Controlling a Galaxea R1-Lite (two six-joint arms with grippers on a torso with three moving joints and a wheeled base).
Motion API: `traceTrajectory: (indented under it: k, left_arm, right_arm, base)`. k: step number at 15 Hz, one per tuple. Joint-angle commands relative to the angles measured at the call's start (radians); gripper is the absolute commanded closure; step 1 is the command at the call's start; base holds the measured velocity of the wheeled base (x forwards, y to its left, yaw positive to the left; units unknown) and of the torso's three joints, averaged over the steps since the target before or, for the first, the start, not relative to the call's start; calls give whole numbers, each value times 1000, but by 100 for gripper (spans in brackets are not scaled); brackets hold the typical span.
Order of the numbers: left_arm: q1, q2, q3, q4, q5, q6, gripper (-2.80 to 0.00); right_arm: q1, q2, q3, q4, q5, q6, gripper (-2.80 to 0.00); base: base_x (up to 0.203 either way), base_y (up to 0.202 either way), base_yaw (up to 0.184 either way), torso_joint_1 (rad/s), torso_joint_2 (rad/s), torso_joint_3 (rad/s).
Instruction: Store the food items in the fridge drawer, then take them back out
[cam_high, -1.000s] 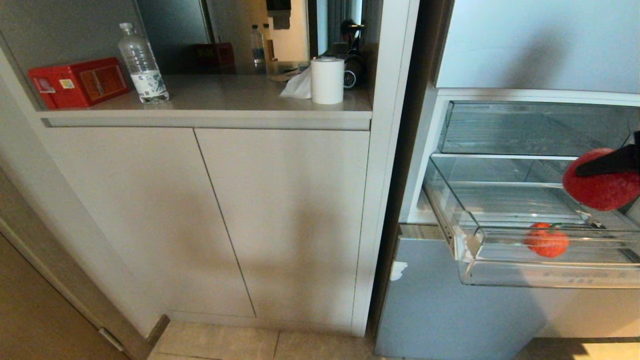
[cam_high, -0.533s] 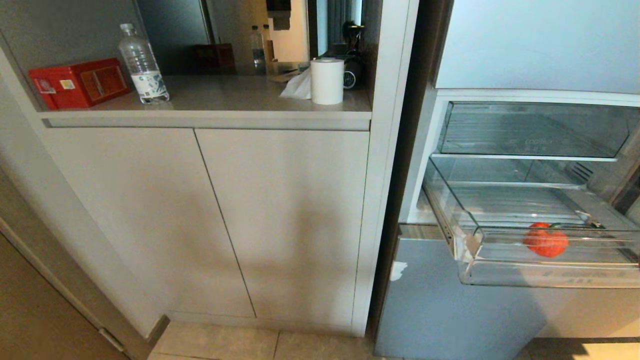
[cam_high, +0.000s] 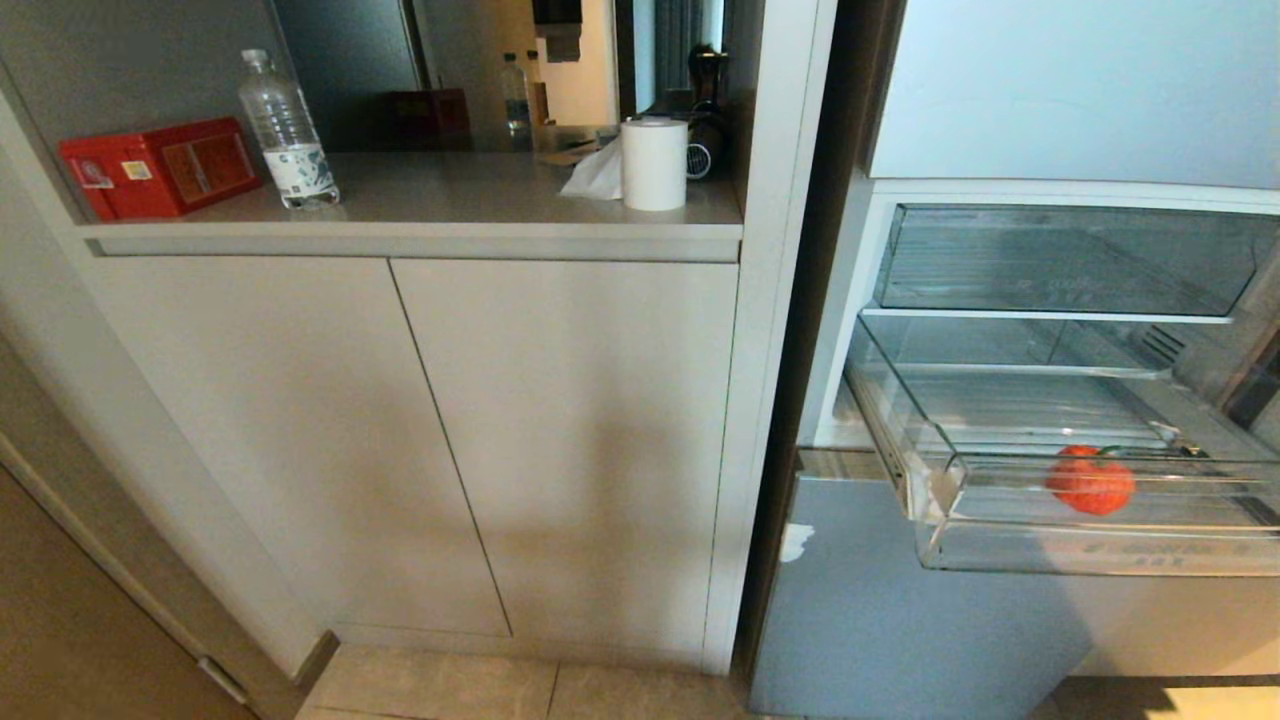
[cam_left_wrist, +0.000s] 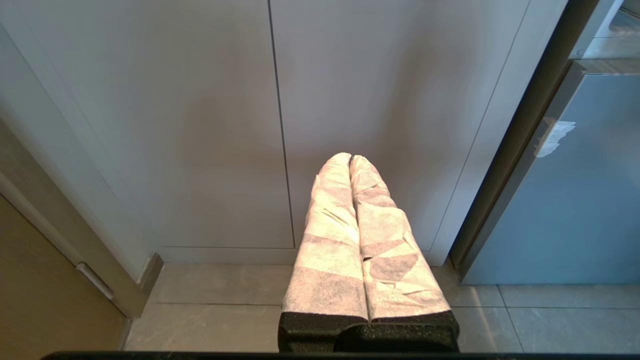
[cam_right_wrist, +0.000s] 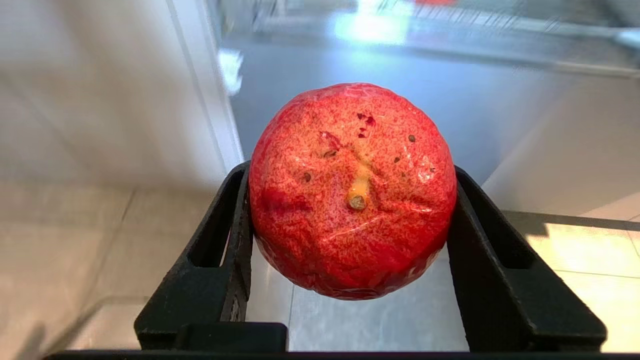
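I see the right gripper (cam_right_wrist: 350, 220) with its jaws clamped on either side of the round red fruit (cam_right_wrist: 352, 192), stem nub facing my wrist camera, low above the floor tiles. The tomato (cam_high: 1091, 481) sits in the pulled-out clear drawer (cam_high: 1090, 555), green stem pointing up and back. The left gripper (cam_left_wrist: 351, 160) is parked by the cabinet, jaws together.

The head view looks forward and down from above at the cabinet (cam_high: 560, 440) on the left and the open fridge with its drawer (cam_high: 1090, 500) on the right. The left wrist view sits low, facing the same cabinet (cam_left_wrist: 200, 125) doors and the floor (cam_left_wrist: 215, 300). The right wrist view looks down, very near, at the fruit (cam_right_wrist: 352, 192) over the floor (cam_right_wrist: 70, 235); both wrist views share the blue fridge panel (cam_left_wrist: 565, 200).
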Motion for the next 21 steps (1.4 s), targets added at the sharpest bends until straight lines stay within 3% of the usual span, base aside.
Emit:
traceTrajectory:
  k: [1,5,11,21]
  left_arm:
    - [1,2,0,0,0,0,0]
    - [1,2,0,0,0,-3,0]
    - [0,2,0,0,0,-3,0]
    - [1,2,1,0,0,-3,0]
  right_arm:
    - [25,-123,15,11,-2,-3,0]
    - [22,-240,14,10,-32,62,0]
    - [22,-240,16,-15,-35,51,0]
    - [22,-240,16,-15,-35,47,0]
  base:
    - [0,0,0,0,0,0]
    - [0,0,0,0,0,0]
    - [0,0,0,0,0,0]
    - [1,7,-167,3,2,3]
